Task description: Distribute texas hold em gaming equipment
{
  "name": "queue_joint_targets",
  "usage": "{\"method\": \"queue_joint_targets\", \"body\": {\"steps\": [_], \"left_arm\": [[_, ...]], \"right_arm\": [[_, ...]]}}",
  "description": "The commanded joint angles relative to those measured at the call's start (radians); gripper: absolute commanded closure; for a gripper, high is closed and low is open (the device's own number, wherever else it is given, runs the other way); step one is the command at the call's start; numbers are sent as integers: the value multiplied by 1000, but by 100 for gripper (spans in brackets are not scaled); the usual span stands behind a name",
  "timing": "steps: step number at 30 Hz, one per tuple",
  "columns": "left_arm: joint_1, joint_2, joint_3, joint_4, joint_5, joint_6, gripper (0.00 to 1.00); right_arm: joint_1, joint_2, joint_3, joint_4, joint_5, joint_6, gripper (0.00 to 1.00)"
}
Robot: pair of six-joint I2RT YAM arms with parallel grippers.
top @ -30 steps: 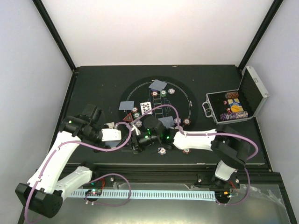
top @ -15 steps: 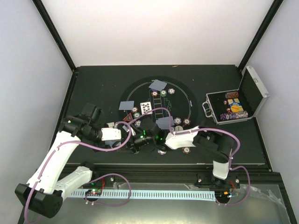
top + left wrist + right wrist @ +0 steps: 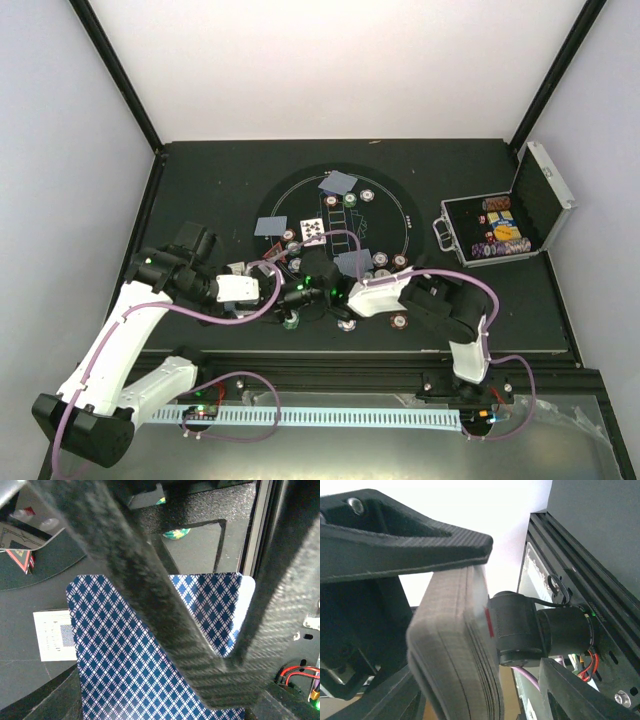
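Open by the card deck [image 3: 457, 650], the right hand [image 3: 296, 296] has drawn back leftward.

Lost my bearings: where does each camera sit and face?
Top external: above and behind, looking down on the black table; left arm, right arm show.
Left wrist: past left fingers at a blue diamond-backed card deck.
Right wrist: sideways; right fingers stand open by a thick grey card deck.
Top and left wrist share the round black mat.

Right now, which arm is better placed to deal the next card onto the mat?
Right, probably. The left fingers are full, clamped on the whole blue-backed deck; the right fingers are free, open beside it.
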Motion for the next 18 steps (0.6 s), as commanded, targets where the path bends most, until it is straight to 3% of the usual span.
{"method": "queue_joint_targets", "body": {"steps": [1,18], "left_arm": [[-8,-7,27,-12,14,8,98],[-9,2,35,-12,11,8,99]], "right_arm": [[-29,6,5,42,-26,11,37],[-68,89,73,-108,-85,-72,44]]}}
